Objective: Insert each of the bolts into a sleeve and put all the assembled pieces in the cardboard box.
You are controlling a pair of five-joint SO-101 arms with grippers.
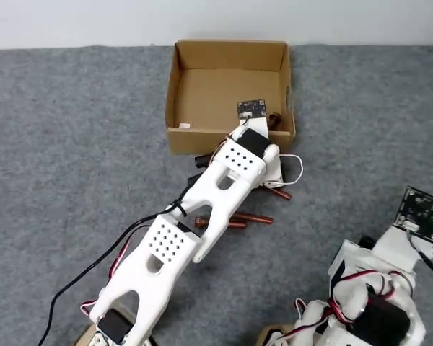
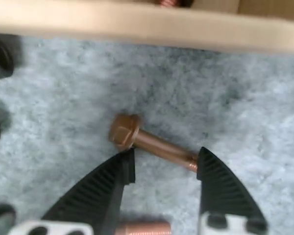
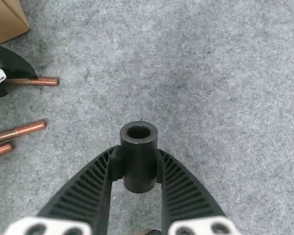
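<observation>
Just in front of the box (image 2: 137, 22), a copper bolt (image 2: 152, 143) lies flat on the grey carpet (image 2: 245, 98). It sits between the spread fingers of the left gripper (image 2: 165, 164), which is released. One fingertip is just beside the shaft under the hex head and the other is at the threaded end; whether either touches the bolt cannot be told. The right gripper (image 3: 138, 162) is clenched on a black sleeve (image 3: 138, 142), pinching it by the sides with its open bore facing the wrist camera, above bare carpet. Near the sleeve, two more bolts (image 3: 17, 131) lie side by side on the carpet. In the high view these bolts (image 1: 249, 218) are partly covered by the left arm (image 1: 202, 216), which stretches from the near edge up to the box's front wall. Black pieces (image 1: 202, 160) lie just beside that wall, partly hidden by the arm. The right arm (image 1: 375, 303) sits folded at the near right, well apart from the box.
</observation>
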